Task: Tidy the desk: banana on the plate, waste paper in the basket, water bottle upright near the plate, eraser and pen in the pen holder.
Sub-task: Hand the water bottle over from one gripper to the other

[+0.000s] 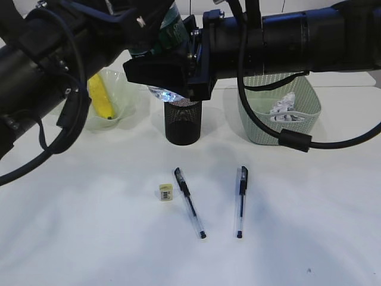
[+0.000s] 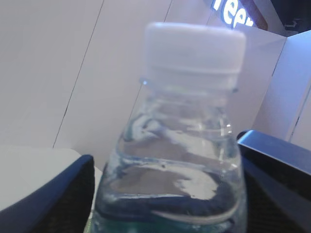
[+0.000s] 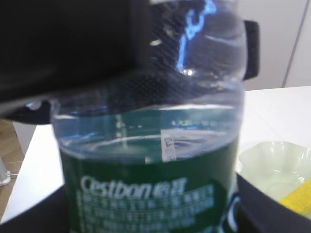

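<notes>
Gripping water bottle [image 3: 150, 160] between right gripper's fingers above pen holder [image 1: 182, 122]; next, standing it upright near plate [image 1: 128, 110], nine o'clock.

Bright, even room light is washing over the white desk [image 1: 89, 250], leaving only soft, short shadows beside the two pens [image 1: 189, 202] near its front edge. The dark arms are stretching across the top of the exterior view. Glare is glinting on the water bottle [image 3: 150, 145], which is filling both wrist views, soft and out of focus.
</notes>
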Controlling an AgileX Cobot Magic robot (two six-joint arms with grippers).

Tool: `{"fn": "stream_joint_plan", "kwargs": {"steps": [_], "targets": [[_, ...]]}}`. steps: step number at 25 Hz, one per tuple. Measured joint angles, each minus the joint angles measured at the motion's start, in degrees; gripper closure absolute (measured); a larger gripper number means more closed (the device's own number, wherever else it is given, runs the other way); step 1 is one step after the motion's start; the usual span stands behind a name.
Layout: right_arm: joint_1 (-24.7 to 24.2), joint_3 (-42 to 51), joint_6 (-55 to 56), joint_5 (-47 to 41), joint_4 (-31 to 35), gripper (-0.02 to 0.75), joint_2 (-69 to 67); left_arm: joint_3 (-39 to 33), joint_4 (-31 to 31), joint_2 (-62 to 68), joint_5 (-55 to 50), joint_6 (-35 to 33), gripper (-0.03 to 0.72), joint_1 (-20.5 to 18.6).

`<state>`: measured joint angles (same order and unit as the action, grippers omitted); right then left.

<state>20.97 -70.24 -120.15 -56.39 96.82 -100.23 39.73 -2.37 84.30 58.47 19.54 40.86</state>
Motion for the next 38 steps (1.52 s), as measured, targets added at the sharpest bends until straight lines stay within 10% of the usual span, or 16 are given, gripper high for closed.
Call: {"fn": "stream_joint_plan", "kwargs": {"steps": [19, 26, 38], "targets": [[0.0, -0.14, -0.05, -0.62, -0.56, 0.318, 0.0, 0.0, -0.22, 0.57, 2.1, -0.7, 0.258, 0.26], [0.0, -0.19, 1.39, 0.85, -0.14, 0.179, 0.0, 0.0, -0.6, 0.57, 2.19, -2.99, 0.284, 0.26], [0.0, -0.33, 9.19, 8.61, -7.63, 0.133, 0.0, -0.18, -0.17, 0.35, 1.58, -4.71, 0.285, -7.23]]}}
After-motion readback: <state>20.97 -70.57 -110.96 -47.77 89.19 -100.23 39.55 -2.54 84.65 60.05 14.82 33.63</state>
